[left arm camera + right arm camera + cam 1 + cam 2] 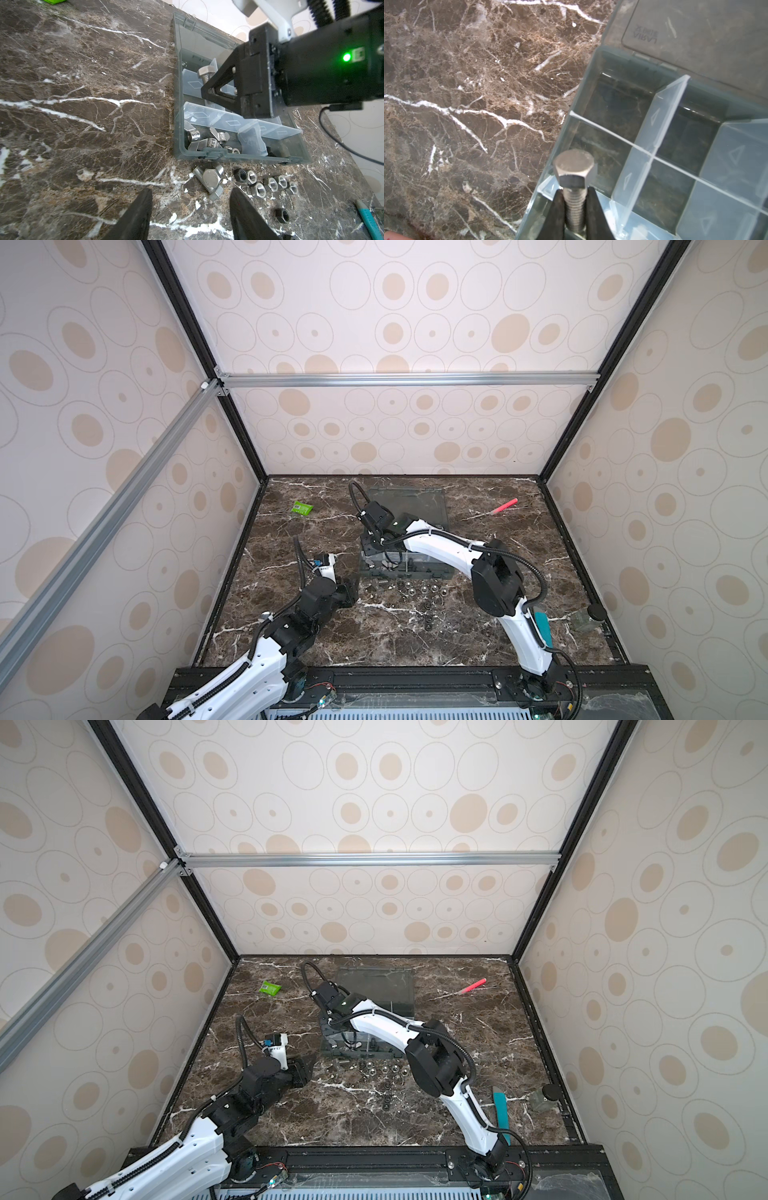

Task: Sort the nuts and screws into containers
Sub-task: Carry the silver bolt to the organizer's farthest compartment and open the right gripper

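Note:
My right gripper [574,192] is shut on the threaded shaft of a silver hex-head screw [574,170]. It holds the screw head-out over a near-corner cell of the grey organizer box [582,87], whose containers are split by clear partitions [670,99]. In the left wrist view the same screw [204,73] pokes from the right gripper's fingers [218,89] above the box [176,124]. Wing nuts [205,141] lie in one front cell. My left gripper [191,191] hovers open and empty over the marble. Just beyond it lie loose screws [209,179] and a row of hex nuts [270,184].
The box's open lid [415,506] lies flat behind it. A red pen [503,507] is at the back right, a green packet [302,508] at the back left. A teal tool [543,628] and a small jar [590,618] sit front right. Black nuts [428,616] lie mid-table.

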`<state>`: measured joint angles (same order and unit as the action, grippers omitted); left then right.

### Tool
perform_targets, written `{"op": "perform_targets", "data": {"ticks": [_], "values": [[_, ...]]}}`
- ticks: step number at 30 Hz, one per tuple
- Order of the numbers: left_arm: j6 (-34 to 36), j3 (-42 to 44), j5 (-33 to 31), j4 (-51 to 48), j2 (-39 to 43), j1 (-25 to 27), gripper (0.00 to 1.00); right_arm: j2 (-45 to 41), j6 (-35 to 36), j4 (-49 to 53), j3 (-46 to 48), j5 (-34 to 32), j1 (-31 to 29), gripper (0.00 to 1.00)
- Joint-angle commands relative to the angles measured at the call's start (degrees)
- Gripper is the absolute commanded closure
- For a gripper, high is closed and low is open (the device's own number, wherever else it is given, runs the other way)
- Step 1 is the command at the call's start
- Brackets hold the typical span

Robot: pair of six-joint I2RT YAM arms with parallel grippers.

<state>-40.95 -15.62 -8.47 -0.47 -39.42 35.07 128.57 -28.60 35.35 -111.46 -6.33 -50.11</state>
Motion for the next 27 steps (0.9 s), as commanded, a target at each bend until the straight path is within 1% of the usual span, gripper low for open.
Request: {"op": "perform_targets", "data": {"ticks": [1,4,6,10,13,16,27], "values": [[-1.0,-0.6,-0.5,0.8,0.7,-0.5,0.4,0.3,0.6,0.6,-2.0,-1.3,0.4,0.84],[-1.3,-0.6,-0.4,0.9,0.7,-0.5,0.4,0.5,0.4,1.1,-2.0,-1.4,0.5,0.81],[-1.5,-0.5,-0.2,0.9,0.7,-0.5,0.4,0.5,0.2,1.4,-1.9,-1.6,0.5,0.76],[-1.5,-0.4,-0.2,0.7,0.9,-0.5,0.4,0.1,0.0,1.4,-1.7,-1.7,0.5,0.62],[-1.5,-0.4,-0.4,0.7,1.1,-0.5,0.4,-0.3,-0.2,1.3,-1.7,-1.9,0.6,0.56],[-1.5,-0.4,-0.5,0.8,1.0,-0.5,0.4,-1.0,-0.2,1.5,-1.4,-2.4,0.6,0.53],[-1.9,-0.3,-0.1,0.8,0.8,-0.4,0.4,-6.9,-0.3,0.9,3.1,-2.9,0.6,0.5]]}}
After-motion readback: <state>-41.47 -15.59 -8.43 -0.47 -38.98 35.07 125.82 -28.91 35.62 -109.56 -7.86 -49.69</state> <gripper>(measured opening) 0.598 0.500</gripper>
